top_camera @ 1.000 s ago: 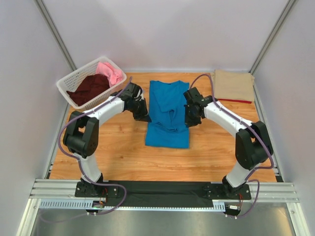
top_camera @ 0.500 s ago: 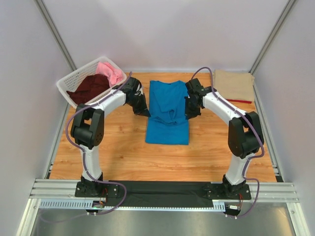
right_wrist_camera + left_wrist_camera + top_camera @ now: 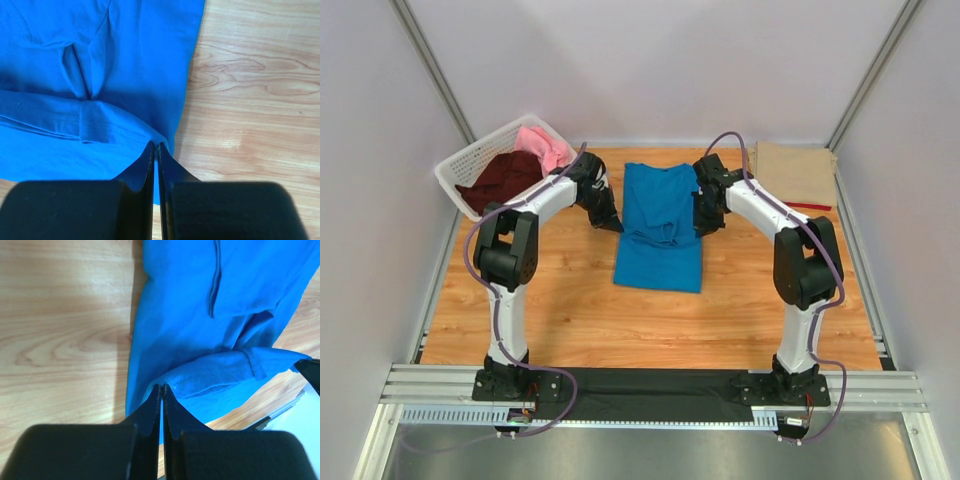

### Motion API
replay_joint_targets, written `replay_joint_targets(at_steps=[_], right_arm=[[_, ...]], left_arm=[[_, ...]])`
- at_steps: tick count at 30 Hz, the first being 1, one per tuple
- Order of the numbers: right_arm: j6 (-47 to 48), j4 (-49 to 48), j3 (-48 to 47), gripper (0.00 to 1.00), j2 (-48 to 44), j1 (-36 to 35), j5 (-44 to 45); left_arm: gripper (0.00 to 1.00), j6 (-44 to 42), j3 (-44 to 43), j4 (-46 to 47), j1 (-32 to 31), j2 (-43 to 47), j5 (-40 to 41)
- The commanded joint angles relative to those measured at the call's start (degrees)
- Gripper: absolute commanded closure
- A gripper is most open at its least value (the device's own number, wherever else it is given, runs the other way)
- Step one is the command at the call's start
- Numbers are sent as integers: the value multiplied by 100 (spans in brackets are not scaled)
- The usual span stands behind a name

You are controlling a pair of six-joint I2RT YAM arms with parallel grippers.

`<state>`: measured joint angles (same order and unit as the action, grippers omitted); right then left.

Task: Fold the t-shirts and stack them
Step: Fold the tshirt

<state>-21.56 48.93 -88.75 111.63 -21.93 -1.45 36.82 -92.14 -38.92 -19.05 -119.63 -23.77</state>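
A bright blue t-shirt point(image 3: 660, 225) lies lengthwise in the middle of the wooden table, partly folded. My left gripper point(image 3: 613, 224) is shut on the shirt's left edge; the left wrist view shows the jaws pinched on a blue fold point(image 3: 210, 375). My right gripper point(image 3: 703, 222) is shut on the shirt's right edge, with its black jaws closed on the cloth point(image 3: 100, 90). A folded tan t-shirt point(image 3: 797, 172) lies at the back right, with a red one point(image 3: 800, 206) showing under its near edge. Dark maroon point(image 3: 502, 180) and pink point(image 3: 545, 146) shirts sit in the basket.
A white lattice basket point(image 3: 457, 190) stands at the back left corner. Grey walls close in the table on three sides. Bare wood point(image 3: 570, 310) lies in front of the blue shirt.
Both grippers have moved toward the back of the table, carrying the blue shirt's pinched side edges with them. The shirt's upper part has bunched slightly.
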Motion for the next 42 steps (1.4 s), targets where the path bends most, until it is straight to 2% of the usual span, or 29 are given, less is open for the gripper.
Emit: replay_joint_targets(at_steps=[1,9,11,15,18,21,26,30,38,42], right_arm=[[47,64,-362,100,95,84,363],[29,-59,-432,98,280,163,233],[-23,-85,-520,94,368,224,242],[-85,-67,-898,85,447,356,233],[-41,-85,-978,79,289,348,233],[-59,-76,-645,78,26,330,22],[3,-470,190,83,-353,295,-109],[3,-551,192,83,-152,286,-179],[82,-543,533,76,-291,295,-373],[38,-568,815,75,-432,286,-601]], left_arm=[[100,-166,-313,-55,68,-121,-110],[100,-254,-586,-186,77,-306,-58],[86,-307,-717,-248,85,-324,-31],[78,-395,-1069,-529,173,-263,205],[72,-430,-1000,-792,200,-43,556],[71,-553,-632,-470,191,326,488],[72,-781,266,261,33,775,40],[74,-922,13,192,-108,398,-197],[69,-1396,-164,104,-134,46,285],[69,-1476,-453,42,-134,-218,110]])
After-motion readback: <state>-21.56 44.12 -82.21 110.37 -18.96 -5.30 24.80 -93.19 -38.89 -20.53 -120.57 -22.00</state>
